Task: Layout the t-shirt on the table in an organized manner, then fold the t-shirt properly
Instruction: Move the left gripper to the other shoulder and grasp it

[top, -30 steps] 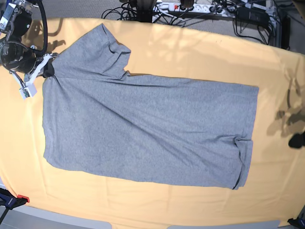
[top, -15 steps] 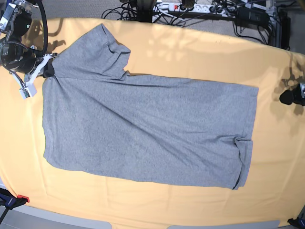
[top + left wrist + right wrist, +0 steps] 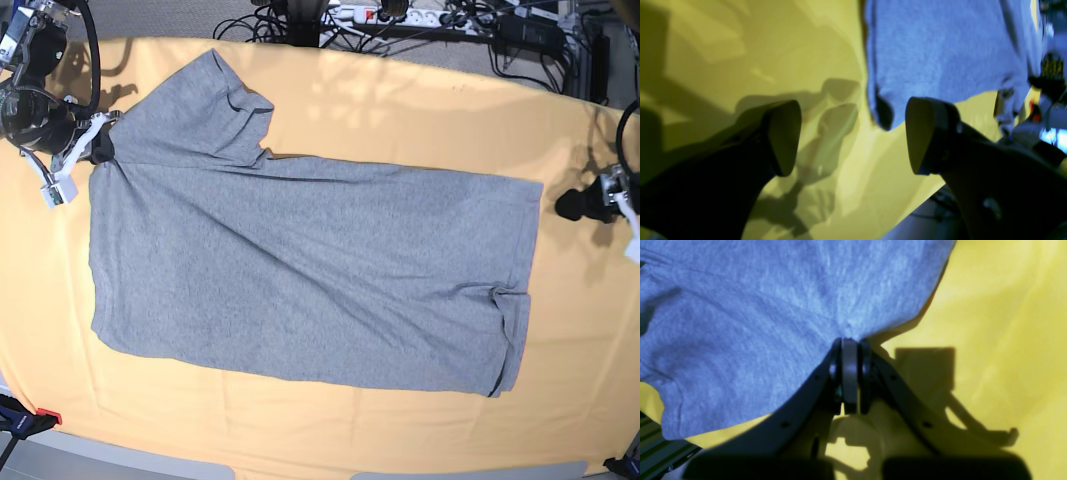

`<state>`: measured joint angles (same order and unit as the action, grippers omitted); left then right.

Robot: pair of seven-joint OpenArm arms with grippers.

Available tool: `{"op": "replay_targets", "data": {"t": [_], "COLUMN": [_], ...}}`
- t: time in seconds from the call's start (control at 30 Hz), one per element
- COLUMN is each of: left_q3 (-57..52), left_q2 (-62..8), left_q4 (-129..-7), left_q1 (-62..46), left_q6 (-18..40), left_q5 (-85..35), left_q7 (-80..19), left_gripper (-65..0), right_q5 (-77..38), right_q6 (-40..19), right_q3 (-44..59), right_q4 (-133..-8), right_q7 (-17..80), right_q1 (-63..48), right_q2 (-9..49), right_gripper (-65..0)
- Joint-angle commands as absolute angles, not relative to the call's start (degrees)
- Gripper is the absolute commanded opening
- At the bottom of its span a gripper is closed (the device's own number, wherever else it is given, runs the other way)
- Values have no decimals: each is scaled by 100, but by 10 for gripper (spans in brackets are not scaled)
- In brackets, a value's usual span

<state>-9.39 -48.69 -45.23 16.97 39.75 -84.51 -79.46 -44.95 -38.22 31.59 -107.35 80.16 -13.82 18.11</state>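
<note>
Overhead, the t-shirt (image 3: pixel 300 270) lies mostly spread on the table (image 3: pixel 400 110). Left wrist: left gripper (image 3: pixel 853 136) gapes wide near the hem corner; bring it onto that corner squarely. Right wrist: right gripper (image 3: pixel 849 350) pinches shirt fabric; keep tension even.

1. This is a robotics lab or test bench.
2. The table (image 3: pixel 400 90) is a wide work surface draped in pale yellow-orange cloth.
3. Beyond its far edge lie a power strip (image 3: pixel 385 14) and tangled black cables (image 3: pixel 270 22) (no household furnishings show).
4. A clamp (image 3: pixel 25 420) grips the near corner.
</note>
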Motion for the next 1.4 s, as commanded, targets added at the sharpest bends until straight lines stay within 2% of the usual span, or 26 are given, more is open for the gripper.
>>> {"op": "replay_targets", "data": {"t": [0.0,0.33,0.7,0.73,0.77,0.87,0.9,1.13,1.37], "left_q3": [-860,-558,-556,-556,-558,-558,-558,-569,-569], "left_q2": [-5015,-4925,-4250,-4252,-4270,-4383,-4436,-4895,-4910], "left_q4": [-4698,-5238,-5238,-5238,-5238,-5238,-5238,-5240,-5240], "left_q1": [1780,1776,1778,1778,1780,1780,1782,1828,1806], "left_q6": [4000,4000,4000,4000,4000,4000,4000,4000,3931], "left_q5": [-8500,-8500,-8500,-8500,-8500,-8500,-8500,-8500,-8500], "left_q7": [-8000,-8000,-8000,-8000,-8000,-8000,-8000,-8000,-8000], "left_gripper": [-158,-158,-166,-203,-270,-562,-639,-650,-650], "right_q5": [-4510,-4510,-4510,-4510,-4508,-4510,-4510,-4510,-4748], "right_q6": [-3852,-3850,-3837,-3837,-3837,-3837,-3837,-3839,-3839], "right_q3": [3192,3192,3192,3192,3192,3192,3192,3192,3192], "right_q4": [-10838,-10838,-10838,-10838,-10838,-10838,-10838,-10838,-10838], "right_q7": [7955,7953,7955,7955,7955,7955,7955,7861,8000], "right_q1": [-1334,-1332,-1332,-1332,-1332,-1332,-1332,-1332,-1367], "right_q2": [1925,1925,1925,1925,1925,1925,1933,2252,2565], "right_gripper": [-650,-650,-650,-650,-650,-650,-650,-650,-650]}}
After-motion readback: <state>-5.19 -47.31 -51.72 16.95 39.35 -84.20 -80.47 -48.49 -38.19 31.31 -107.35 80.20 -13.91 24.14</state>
